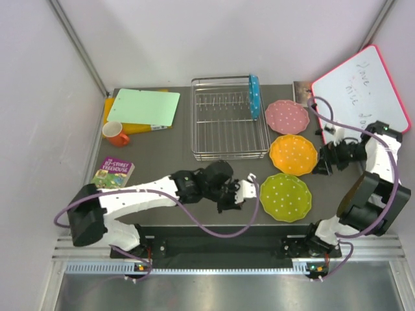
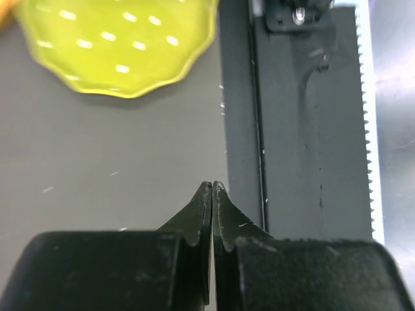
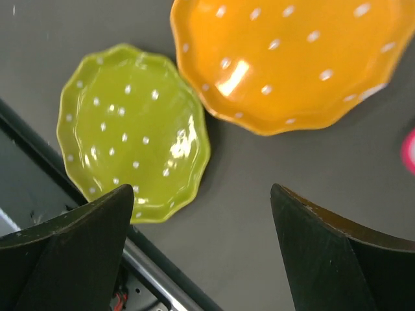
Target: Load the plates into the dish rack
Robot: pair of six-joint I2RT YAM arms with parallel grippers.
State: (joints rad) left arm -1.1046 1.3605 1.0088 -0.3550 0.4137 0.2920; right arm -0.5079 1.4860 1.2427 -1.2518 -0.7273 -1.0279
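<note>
- Beside the yellow-green plate point(image 1: 285, 197), the left gripper point(image 2: 212, 189) is sitting pinched closed, empty.
- The right gripper point(image 3: 202, 191) is gaping, empty.
- A shallow rim pinch could risk slippage.

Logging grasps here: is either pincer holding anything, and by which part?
Nothing is held: the left pincer is shut on nothing, the right pincer open and empty.

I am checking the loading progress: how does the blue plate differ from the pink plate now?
Pose: the blue plate stands on edge, while the pink plate lies flat. Place: the blue plate is inside the dish rack, at its right end; the pink plate is on the table, just right of the rack. Colour: one is blue, the other pink. Both are round with white dots.
</note>
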